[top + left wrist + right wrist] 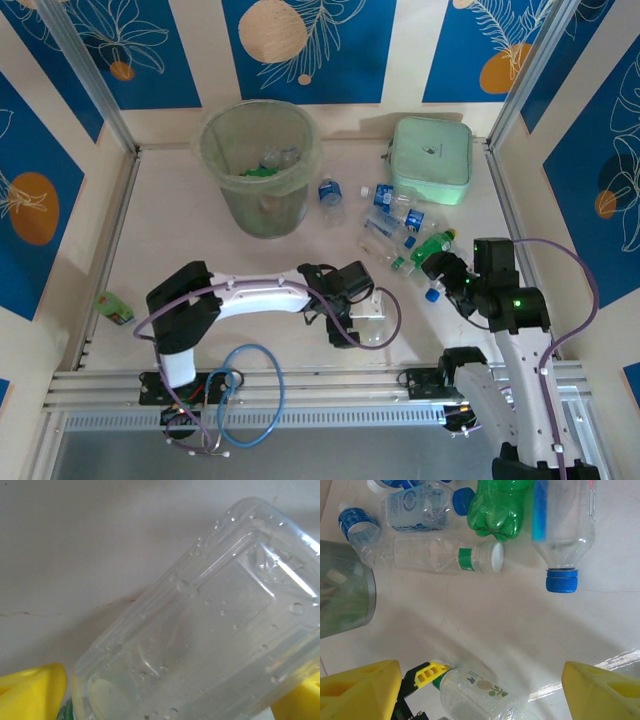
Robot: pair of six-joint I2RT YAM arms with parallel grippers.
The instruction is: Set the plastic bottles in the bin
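From the top camera, the bin [262,165] is seen standing at the back left of the table [180,230]. A few bottles [268,160] are made out inside it, though through the cloudy liner their number cannot be told for sure. Most of the work is judged to be left: a loose cluster is spread on the table between the bin and the mint case [432,158], close to the right gripper [442,270]. The left gripper [352,318] is found low at mid-table, by a clear bottle [372,325]. In the left wrist view, that clear bottle is framed with the fingers spread wide on either side of it. In the right wrist view, the fingers are likewise held apart with nothing pinched. A green bottle [500,505], a white-capped bottle [430,555] and a blue-capped bottle [570,530] are seen lying ahead, all outside the bin.
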